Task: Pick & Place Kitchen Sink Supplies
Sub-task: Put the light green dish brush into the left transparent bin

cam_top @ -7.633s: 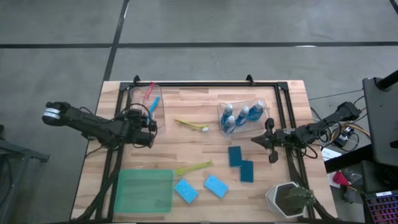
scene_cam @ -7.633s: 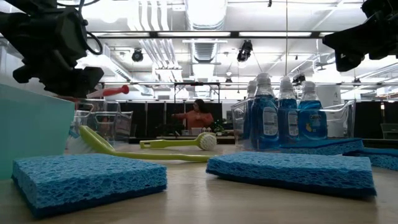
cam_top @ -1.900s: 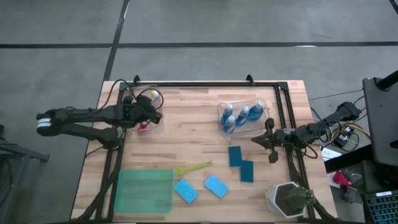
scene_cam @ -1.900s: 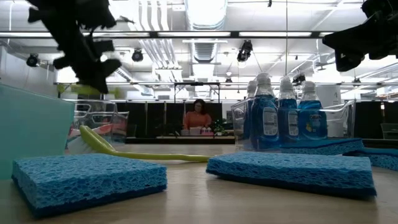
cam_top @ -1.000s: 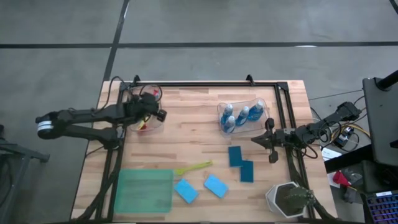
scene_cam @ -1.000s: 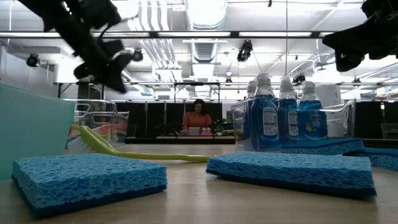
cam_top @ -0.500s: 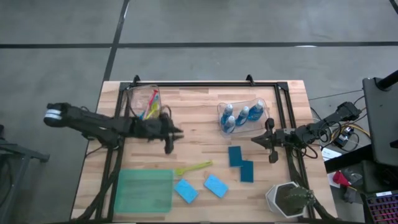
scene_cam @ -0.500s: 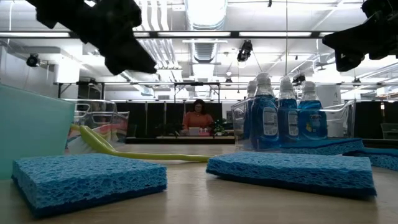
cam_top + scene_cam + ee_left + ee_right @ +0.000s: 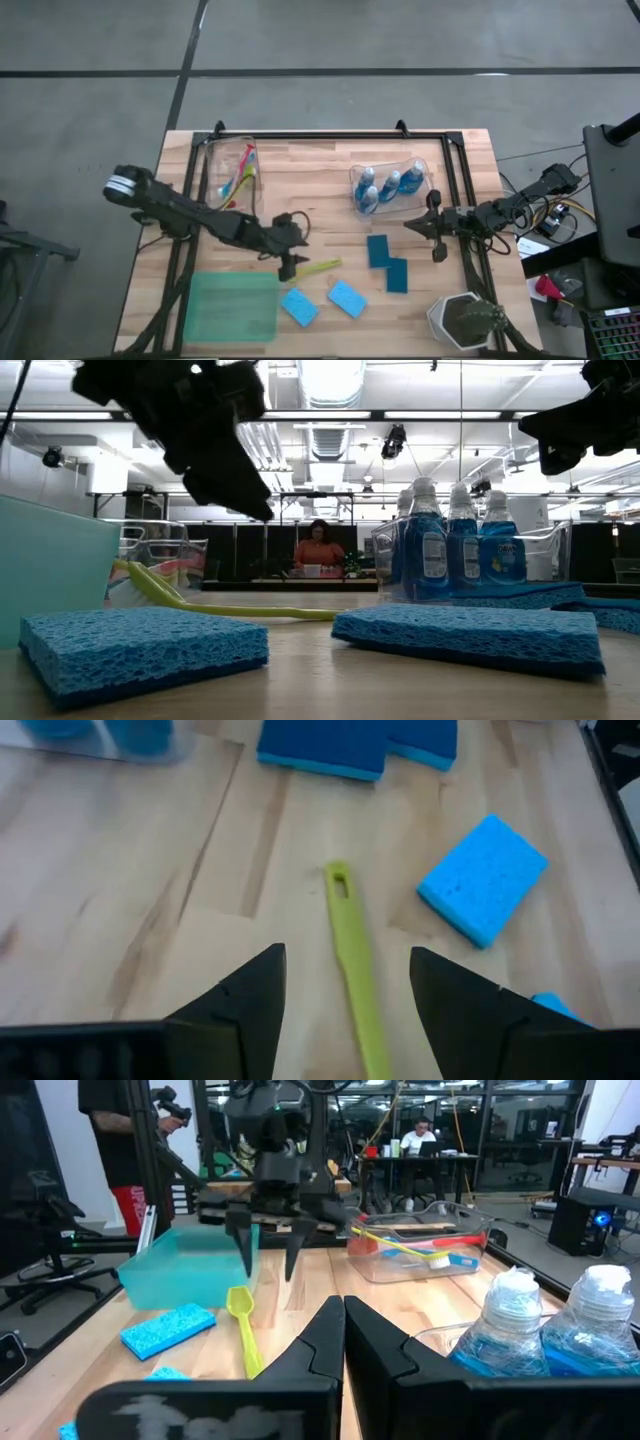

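Observation:
My left gripper [image 9: 290, 262] is open and hovers over the handle end of a yellow-green brush [image 9: 312, 269] that lies flat on the table. In the left wrist view its fingers [image 9: 250, 990] stand on either side of the brush handle [image 9: 350, 940] without touching it. It also shows in the right wrist view [image 9: 268, 1250], above the brush [image 9: 243, 1330]. Pink, blue and yellow-green brushes lie in a clear bin [image 9: 238, 172]. Blue bottles [image 9: 388, 186] stand in another clear bin. My right gripper [image 9: 432, 228] is shut and empty at the table's right.
Two teal sponges [image 9: 387, 262] lie right of centre. Two blue sponges [image 9: 298, 306] [image 9: 347, 298] lie near the front edge, beside the green tray [image 9: 232, 306]. A white pot with a plant [image 9: 465, 320] stands at the front right. A person stands beyond the table [image 9: 120, 1140].
My left gripper has left the brush bin at the far left and gone toward the table's near edge and right, coming down over the yellow-green brush on the table. The brush has not moved.

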Tool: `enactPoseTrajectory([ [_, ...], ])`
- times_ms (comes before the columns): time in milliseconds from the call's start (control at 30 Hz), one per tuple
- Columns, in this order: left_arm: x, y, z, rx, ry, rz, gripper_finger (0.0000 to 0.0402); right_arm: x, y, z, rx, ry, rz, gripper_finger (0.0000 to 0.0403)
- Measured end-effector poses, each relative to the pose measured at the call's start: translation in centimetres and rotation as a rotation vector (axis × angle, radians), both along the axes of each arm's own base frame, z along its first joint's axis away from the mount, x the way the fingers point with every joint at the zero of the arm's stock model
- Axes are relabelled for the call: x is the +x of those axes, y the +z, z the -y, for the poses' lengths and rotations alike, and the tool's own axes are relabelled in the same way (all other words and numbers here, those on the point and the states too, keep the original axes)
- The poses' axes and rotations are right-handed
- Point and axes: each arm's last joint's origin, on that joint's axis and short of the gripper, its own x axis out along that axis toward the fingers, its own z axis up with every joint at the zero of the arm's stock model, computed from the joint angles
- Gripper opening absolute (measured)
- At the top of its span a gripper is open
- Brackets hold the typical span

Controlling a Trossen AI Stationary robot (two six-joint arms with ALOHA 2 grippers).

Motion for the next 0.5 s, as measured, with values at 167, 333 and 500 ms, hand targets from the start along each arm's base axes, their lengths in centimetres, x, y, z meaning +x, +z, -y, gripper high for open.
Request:
enactPoseTrajectory([
  [167,1.8,-0.5,0.6,0.041,0.003,-0.157,0.0205,0.0,0.0,0.0,0.001,0.000,0.000,0.0008],
  [333,3.7,-1.3,1.4,0.020,-0.030,-0.260,0.0204,0.0,0.0,0.0,0.001,0.000,0.001,0.0008],
  [500,5.0,-2.1,2.0,0.027,-0.052,-0.305,0.0204,0.0,0.0,0.0,0.000,0.000,0.001,0.0008],
])
